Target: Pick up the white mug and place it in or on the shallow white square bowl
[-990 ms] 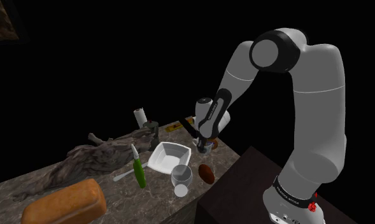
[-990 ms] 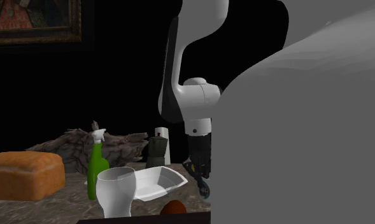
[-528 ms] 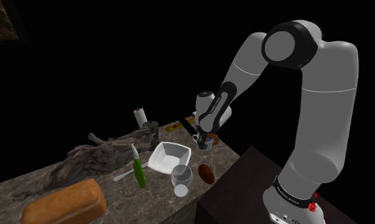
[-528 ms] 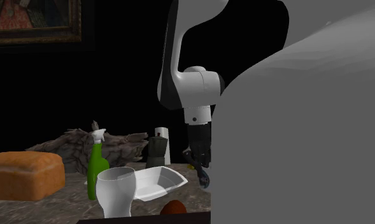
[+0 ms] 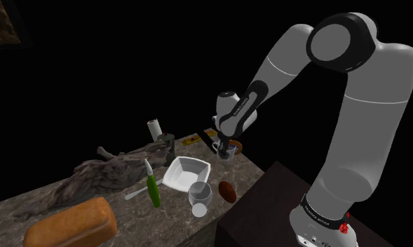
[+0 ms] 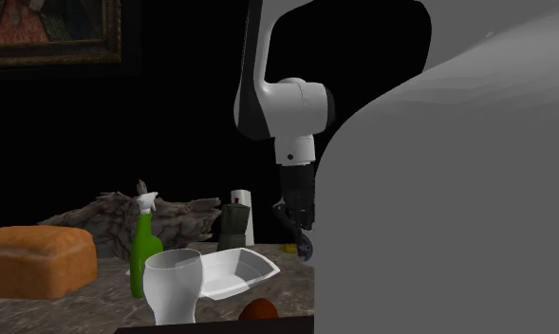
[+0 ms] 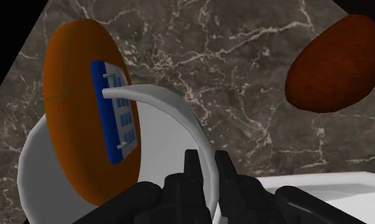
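Note:
My black gripper (image 5: 226, 145) is shut on the rim of the white mug (image 5: 227, 150) and holds it in the air above the marble counter's far end. From the wrist camera the mug's thin white rim (image 7: 173, 108) runs between my fingers (image 7: 191, 167), and an orange oval face with a blue patch (image 7: 84, 108) shows on the mug. The shallow white square bowl (image 5: 187, 172) rests on the counter, below the mug and toward the shoulder view's left. A corner of it (image 7: 332, 197) shows beside my fingers. The second exterior view has my gripper (image 6: 301, 223) above the bowl's (image 6: 232, 270) right end.
A clear glass (image 5: 200, 195) and a brown oval object (image 5: 227, 190) stand close in front of the bowl, a green spray bottle (image 5: 153, 186) to its left. A bread loaf (image 5: 71, 224), driftwood (image 5: 106, 172), a dark pot (image 6: 232, 225) and a white roll (image 5: 154, 129) crowd the rest.
My gripper has risen with the mug clasped in it, lifting the mug off the counter by the bowl's far corner. Nothing else on the counter has moved.

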Motion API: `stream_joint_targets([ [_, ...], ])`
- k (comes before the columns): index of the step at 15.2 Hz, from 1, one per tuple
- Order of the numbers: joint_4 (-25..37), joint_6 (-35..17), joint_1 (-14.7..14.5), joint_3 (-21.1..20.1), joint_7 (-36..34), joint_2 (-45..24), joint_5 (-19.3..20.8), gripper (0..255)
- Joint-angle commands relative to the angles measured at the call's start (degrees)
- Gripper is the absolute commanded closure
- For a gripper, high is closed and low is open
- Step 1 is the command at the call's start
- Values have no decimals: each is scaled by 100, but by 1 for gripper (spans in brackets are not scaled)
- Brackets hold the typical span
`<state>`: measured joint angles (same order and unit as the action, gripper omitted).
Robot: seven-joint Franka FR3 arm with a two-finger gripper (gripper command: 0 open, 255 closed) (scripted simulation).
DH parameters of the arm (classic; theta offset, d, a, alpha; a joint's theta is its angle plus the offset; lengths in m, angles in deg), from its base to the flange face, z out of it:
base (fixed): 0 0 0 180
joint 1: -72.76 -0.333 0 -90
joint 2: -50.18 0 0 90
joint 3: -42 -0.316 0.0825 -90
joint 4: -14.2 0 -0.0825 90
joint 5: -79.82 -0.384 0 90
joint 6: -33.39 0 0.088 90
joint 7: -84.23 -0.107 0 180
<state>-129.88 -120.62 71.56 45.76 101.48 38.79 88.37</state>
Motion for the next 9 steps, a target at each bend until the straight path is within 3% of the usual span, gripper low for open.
stream_joint_targets([
  [1,-15,145,0,-7,18,158,-16,255],
  [6,-18,490,1,-20,69,508,-56,255],
  [9,229,664,-264,-220,-364,400,-80,255],
])
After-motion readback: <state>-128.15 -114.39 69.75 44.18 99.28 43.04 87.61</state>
